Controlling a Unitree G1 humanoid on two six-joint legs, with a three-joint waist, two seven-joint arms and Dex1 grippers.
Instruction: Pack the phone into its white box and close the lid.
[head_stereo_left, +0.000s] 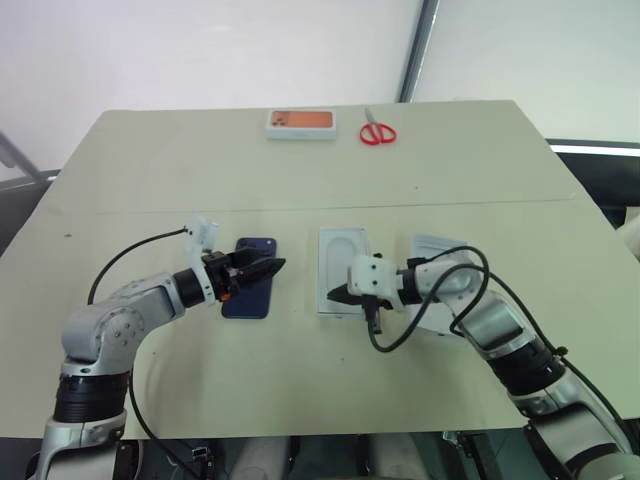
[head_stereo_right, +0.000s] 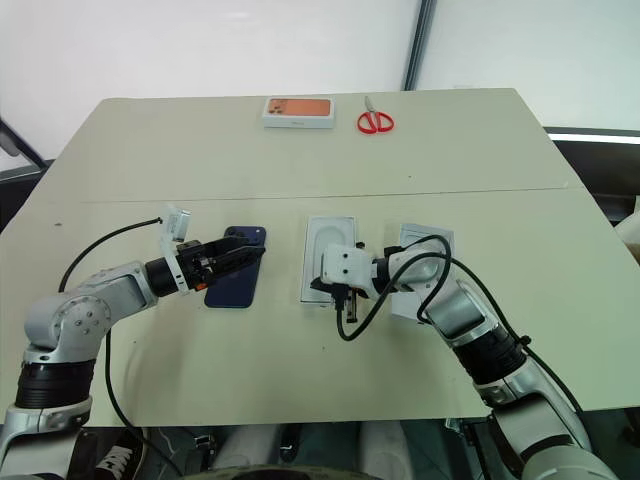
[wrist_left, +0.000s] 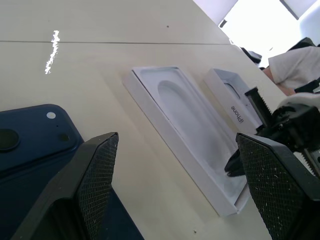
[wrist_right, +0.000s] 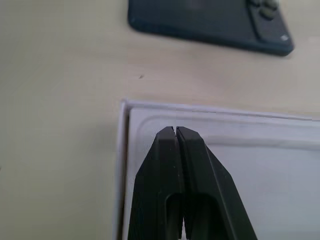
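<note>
Phone (head_stereo_left: 250, 277): navy, lay flat on the table (head_stereo_left: 300, 380), camera cluster toward the far end, just left of the white box (head_stereo_left: 343, 271), the landmark for this entry; not yet packed. White box: open, insert tray with its oval recess facing up, nothing in it. Lid (head_stereo_left: 437, 262): lay inside-up just right of the box, partly under my right arm. Left gripper (head_stereo_left: 272, 268): left of the box, poised over the phone's far half, fingers (wrist_left: 97, 172) spread wide, nothing in them. Right gripper (head_stereo_left: 336, 294): fingers pressed together and empty, tips over the box's near end, above the tray. Beyond the box, well apart at the far edge: an orange-pictured box (head_stereo_left: 300, 123) and red scissors (head_stereo_left: 378, 133). My judgement of the step: gripping the phone. I reckoned it best taken by its long edges, low and square, since a glossy slim body could skid; the right tips should clear the tray first.
</note>
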